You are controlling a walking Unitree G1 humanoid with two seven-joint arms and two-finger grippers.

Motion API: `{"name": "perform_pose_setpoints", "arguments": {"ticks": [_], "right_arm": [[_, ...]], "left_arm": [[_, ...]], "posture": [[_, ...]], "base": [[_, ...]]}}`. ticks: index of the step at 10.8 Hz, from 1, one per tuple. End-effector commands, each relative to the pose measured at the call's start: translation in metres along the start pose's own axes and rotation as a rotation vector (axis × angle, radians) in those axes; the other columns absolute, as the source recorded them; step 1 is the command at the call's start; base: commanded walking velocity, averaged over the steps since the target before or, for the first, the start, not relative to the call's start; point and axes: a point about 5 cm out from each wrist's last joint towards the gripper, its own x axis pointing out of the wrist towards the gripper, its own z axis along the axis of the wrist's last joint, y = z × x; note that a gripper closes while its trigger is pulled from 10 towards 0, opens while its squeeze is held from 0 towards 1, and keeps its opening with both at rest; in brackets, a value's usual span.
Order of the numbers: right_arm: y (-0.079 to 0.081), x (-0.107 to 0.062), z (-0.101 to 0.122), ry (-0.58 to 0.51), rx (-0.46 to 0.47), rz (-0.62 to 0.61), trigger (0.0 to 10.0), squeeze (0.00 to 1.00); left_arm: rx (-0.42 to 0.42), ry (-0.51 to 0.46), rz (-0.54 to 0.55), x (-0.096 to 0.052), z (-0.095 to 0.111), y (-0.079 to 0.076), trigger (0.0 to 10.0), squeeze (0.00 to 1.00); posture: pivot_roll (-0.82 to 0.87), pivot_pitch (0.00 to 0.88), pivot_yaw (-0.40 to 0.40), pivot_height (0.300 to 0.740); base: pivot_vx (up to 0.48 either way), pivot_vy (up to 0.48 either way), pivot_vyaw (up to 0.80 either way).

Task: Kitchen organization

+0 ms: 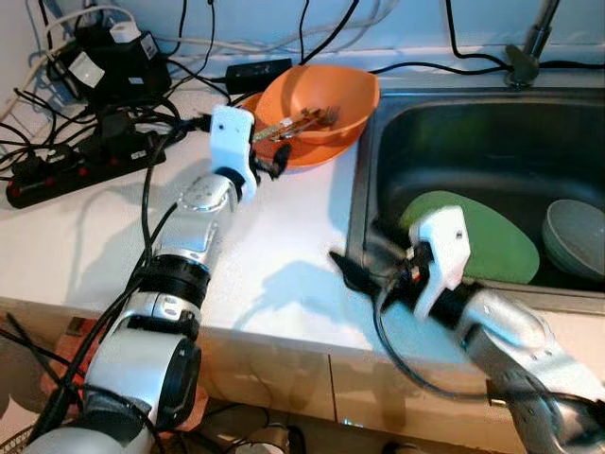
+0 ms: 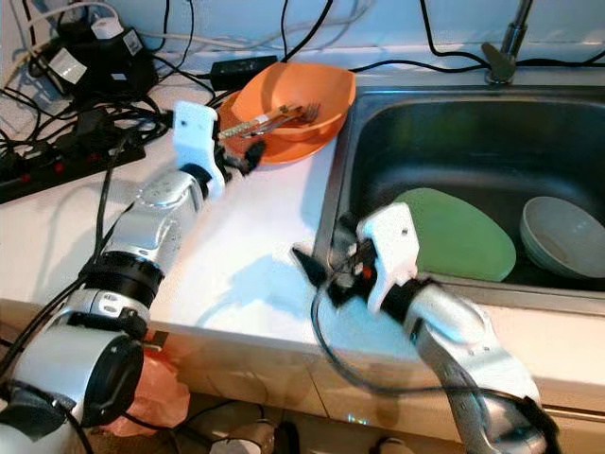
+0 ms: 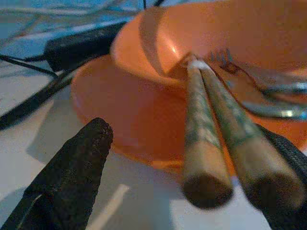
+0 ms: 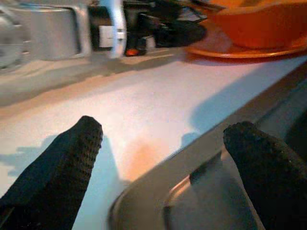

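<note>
An orange bowl (image 1: 326,90) rests on an orange plate (image 3: 120,110) at the back of the white counter (image 1: 274,255), beside the sink (image 1: 364,170). A pair of wooden chopsticks (image 1: 284,125) and a metal fork (image 3: 273,88) lie in the bowl, the chopstick ends sticking out over its rim. My left gripper (image 1: 272,163) is open at those ends, one finger (image 3: 81,163) well to their side, the other right beside them. My right gripper (image 1: 362,255) hangs open over the sink's left rim. In the sink lie a green plate (image 1: 477,236) and a grey bowl (image 1: 577,236).
A black power strip (image 1: 85,165), plug adapters (image 1: 104,52) and tangled cables crowd the counter's back left. The faucet (image 1: 529,43) stands behind the sink. The counter's front edge runs below both arms.
</note>
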Motion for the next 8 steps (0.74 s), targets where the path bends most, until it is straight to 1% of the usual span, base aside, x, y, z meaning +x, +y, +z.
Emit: {"name": "perform_pose_setpoints", "arguments": {"ticks": [1, 3, 4, 6, 7, 8], "right_arm": [[0.008, -0.004, -0.004, 0.037, 0.015, 0.059, 10.0, 0.00], [0.007, -0.008, -0.003, 0.050, 0.006, 0.063, 10.0, 0.00], [0.003, -0.011, -0.001, 0.061, -0.013, 0.043, 10.0, 0.00], [-0.002, -0.016, 0.003, 0.065, -0.042, 0.005, 10.0, 0.00], [-0.008, -0.018, 0.006, 0.074, -0.066, -0.032, 10.0, 0.00], [-0.018, -0.021, 0.009, 0.083, -0.094, -0.099, 10.0, 0.00]], "left_arm": [[0.022, -0.005, -0.004, 0.003, 0.005, 0.002, 10.0, 0.00], [0.016, 0.008, -0.009, 0.005, 0.004, 0.003, 10.0, 0.00], [0.015, 0.022, -0.017, 0.007, 0.002, 0.003, 10.0, 0.00], [0.043, 0.071, -0.046, 0.008, -0.001, 0.002, 10.0, 0.00], [0.060, 0.101, -0.054, 0.009, -0.002, 0.003, 10.0, 0.00], [0.075, 0.127, -0.069, 0.009, -0.002, 0.004, 10.0, 0.00]], "posture": [[0.03, 0.126, 0.179, 0.740], [0.01, 0.131, 0.177, 0.740], [0.00, 0.133, 0.176, 0.740], [0.00, 0.136, 0.178, 0.740], [-0.01, 0.139, 0.183, 0.740], [-0.01, 0.136, 0.188, 0.740]], "base": [[0.000, 0.000, 0.00], [0.000, 0.000, 0.00], [0.000, 0.000, 0.00], [0.000, 0.000, 0.00], [0.000, 0.000, 0.00], [0.000, 0.000, 0.00]]}}
